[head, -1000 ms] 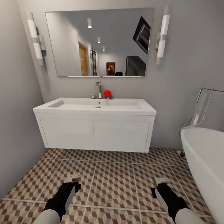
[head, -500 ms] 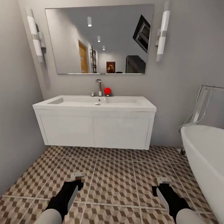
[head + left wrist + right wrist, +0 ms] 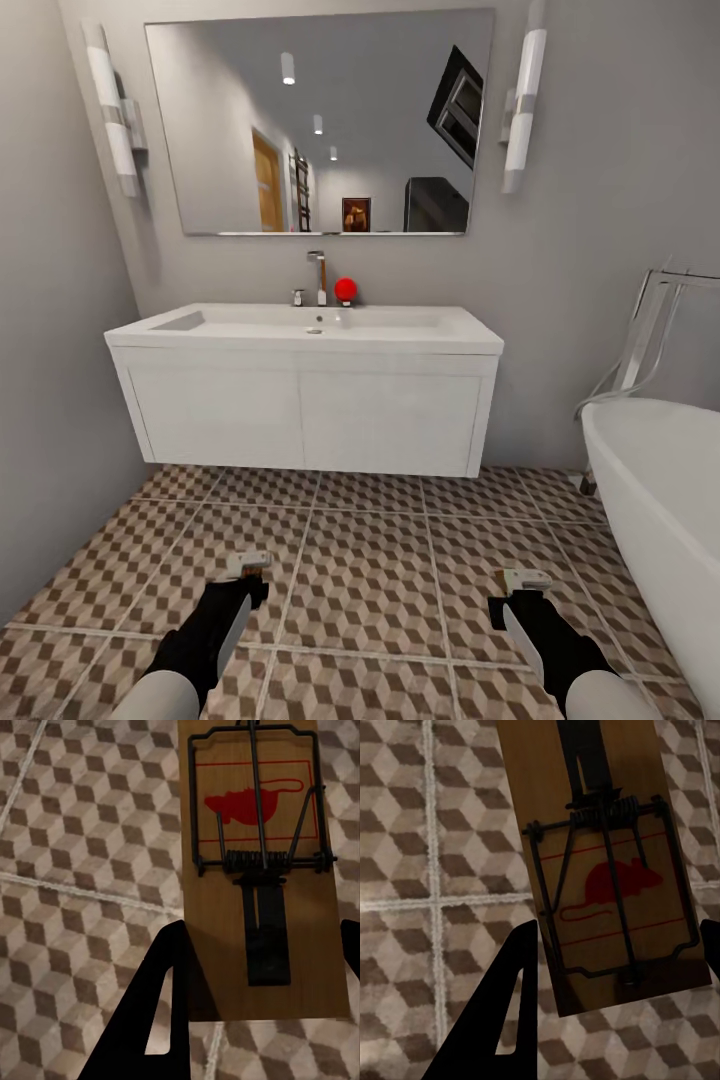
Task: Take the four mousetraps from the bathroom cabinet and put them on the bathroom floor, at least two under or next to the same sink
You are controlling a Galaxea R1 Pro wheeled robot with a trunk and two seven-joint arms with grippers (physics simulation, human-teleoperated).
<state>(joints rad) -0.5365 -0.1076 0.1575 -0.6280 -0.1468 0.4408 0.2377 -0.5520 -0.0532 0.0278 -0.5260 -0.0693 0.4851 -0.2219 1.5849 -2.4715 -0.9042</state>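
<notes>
The robot stands facing the sink (image 3: 305, 325), both arms stretched low and forward over the bathroom floor (image 3: 370, 560). Each arm carries a mousetrap. The left end effector (image 3: 246, 572) has its fingers closed on the edges of a wooden board whose pale end pokes out past the black fingers in the head view. From the left wrist, that left mousetrap (image 3: 255, 870) lies flat between the dark fingers, wire bar and spring uppermost, with the red mouse print plain to read. The right end effector (image 3: 524, 583) pinches the right mousetrap (image 3: 604, 877) the same way, face up, the board running out ahead of the fingers over the cube-patterned tiles.

Both boards seem to be held level and face up so that they can go down on the tiles without tipping or landing on their metal parts. They hang above the floor rather than on it, though I cannot tell how large the gap is.

The arms point at the open tiles in front of the white vanity (image 3: 305, 410), which hangs off the wall with bare floor beneath it. That looks like the reason for standing here: two traps have to end up under or right beside this basin, and the tiles run clear beneath it. The bathtub (image 3: 660, 500) crowds the right side, so the right arm has less room to swing out. The robot is probably still too far back for the traps to count as next to the sink if set down here.
</notes>
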